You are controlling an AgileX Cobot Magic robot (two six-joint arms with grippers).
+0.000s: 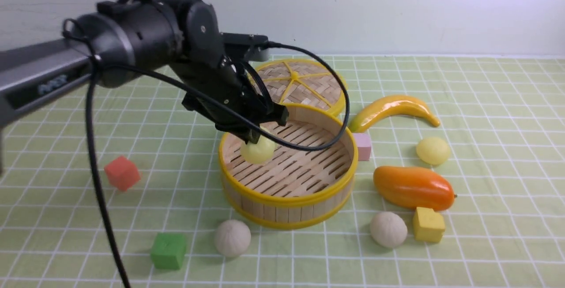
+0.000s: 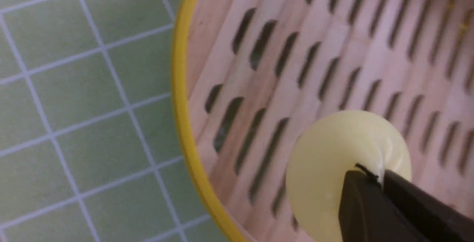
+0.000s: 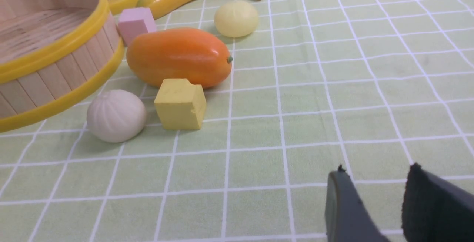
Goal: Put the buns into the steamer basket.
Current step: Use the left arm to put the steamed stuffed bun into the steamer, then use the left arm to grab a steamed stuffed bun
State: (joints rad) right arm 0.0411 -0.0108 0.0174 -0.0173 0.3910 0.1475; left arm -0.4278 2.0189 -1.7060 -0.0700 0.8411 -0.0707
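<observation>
The steamer basket [image 1: 287,200] stands mid-table. My left gripper [image 1: 258,137] reaches down inside it, shut on a pale yellow bun [image 1: 258,151] just above the slatted floor near the basket's left wall. In the left wrist view the two black fingers of the left gripper [image 2: 381,177] pinch the bun [image 2: 333,160] beside the yellow rim [image 2: 179,86]. Another pale yellow bun [image 1: 433,150] lies right of the basket. Two off-white buns [image 1: 232,237] [image 1: 388,229] lie in front of it. My right gripper [image 3: 377,168] is open over bare cloth, right of an off-white bun [image 3: 116,115].
A flat woven lid [image 1: 300,80] lies behind the basket. A banana [image 1: 393,107], an orange mango [image 1: 412,187], a pink cube [image 1: 363,146] and a yellow cube [image 1: 428,224] crowd the right side. A red cube [image 1: 122,173] and a green cube [image 1: 168,251] lie to the left.
</observation>
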